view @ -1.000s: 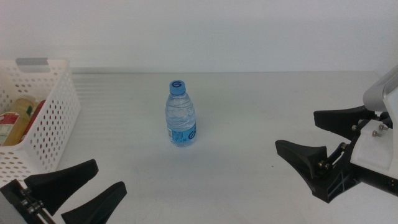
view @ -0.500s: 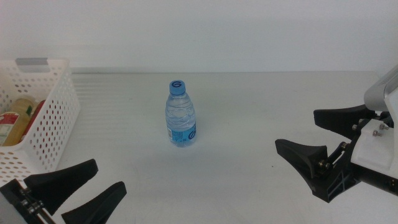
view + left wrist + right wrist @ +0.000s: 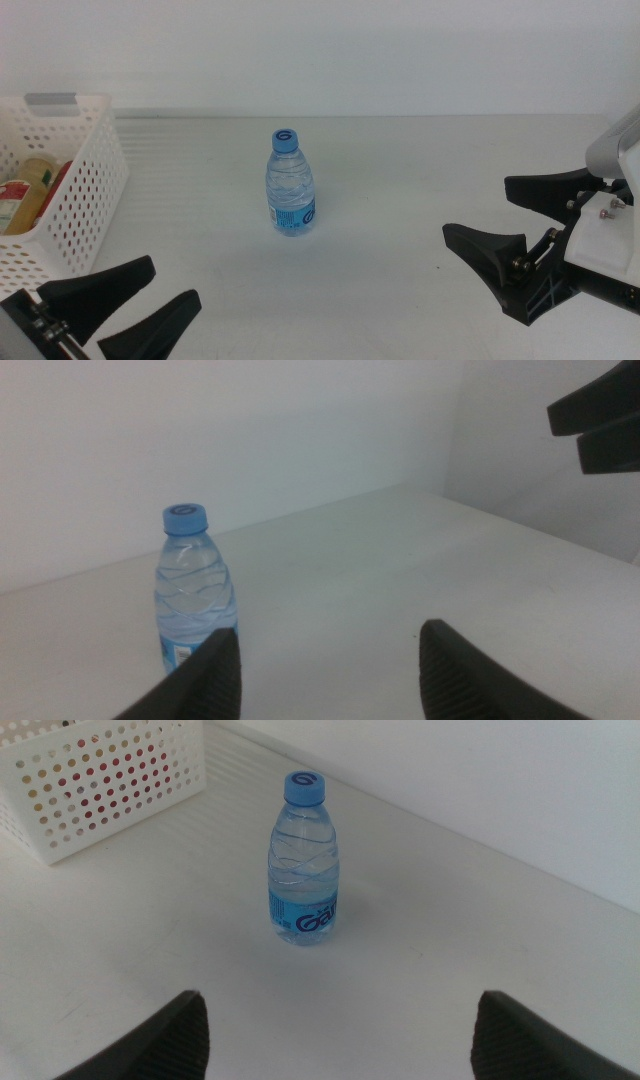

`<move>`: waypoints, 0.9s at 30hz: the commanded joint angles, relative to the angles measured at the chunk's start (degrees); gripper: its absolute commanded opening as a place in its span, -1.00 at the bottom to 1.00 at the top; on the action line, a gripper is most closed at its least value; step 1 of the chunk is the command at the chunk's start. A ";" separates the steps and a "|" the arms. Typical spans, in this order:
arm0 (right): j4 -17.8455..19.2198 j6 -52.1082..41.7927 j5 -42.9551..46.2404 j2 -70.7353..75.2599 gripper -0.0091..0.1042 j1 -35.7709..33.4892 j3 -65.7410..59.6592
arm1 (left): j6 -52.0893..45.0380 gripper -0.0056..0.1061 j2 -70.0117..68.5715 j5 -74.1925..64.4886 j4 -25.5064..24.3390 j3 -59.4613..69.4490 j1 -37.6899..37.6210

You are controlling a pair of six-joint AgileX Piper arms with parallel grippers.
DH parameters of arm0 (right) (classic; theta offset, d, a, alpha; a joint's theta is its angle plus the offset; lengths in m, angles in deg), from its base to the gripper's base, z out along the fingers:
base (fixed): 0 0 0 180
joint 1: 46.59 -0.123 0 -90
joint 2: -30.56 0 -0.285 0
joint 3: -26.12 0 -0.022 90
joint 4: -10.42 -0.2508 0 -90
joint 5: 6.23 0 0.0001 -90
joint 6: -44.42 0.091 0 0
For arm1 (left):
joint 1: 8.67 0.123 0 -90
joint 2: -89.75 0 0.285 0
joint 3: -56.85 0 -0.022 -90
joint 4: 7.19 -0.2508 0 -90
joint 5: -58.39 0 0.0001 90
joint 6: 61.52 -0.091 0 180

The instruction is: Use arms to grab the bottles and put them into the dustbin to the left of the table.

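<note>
**Step in hand: approach to the last bottle**

The water bottle [image 3: 290,186] stands upright at table [image 3: 420,170] centre. The dustbin [image 3: 92,180], at 9 o'clock, holds the others. Left gripper [image 3: 122,309] at 7 o'clock and right gripper [image 3: 525,220] at 3 o'clock: both wide open, empty. Next, probably: straddle the bottle, then close.

A lab-like test bench — bare white table [image 3: 420,180], blank wall [image 3: 350,50].
</note>
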 commanded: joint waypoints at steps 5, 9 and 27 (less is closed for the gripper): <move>0.18 -0.88 4.36 0.65 0.37 -0.15 1.15 | -6.01 0.08 4.18 10.37 12.24 -2.28 -0.11; 0.18 -0.88 4.36 0.65 0.37 -0.15 1.15 | -11.02 0.08 7.81 13.65 14.55 -3.33 -0.11; 0.18 -0.88 4.36 0.65 0.37 -0.15 1.15 | -15.99 0.08 22.22 12.90 15.05 -14.73 -0.01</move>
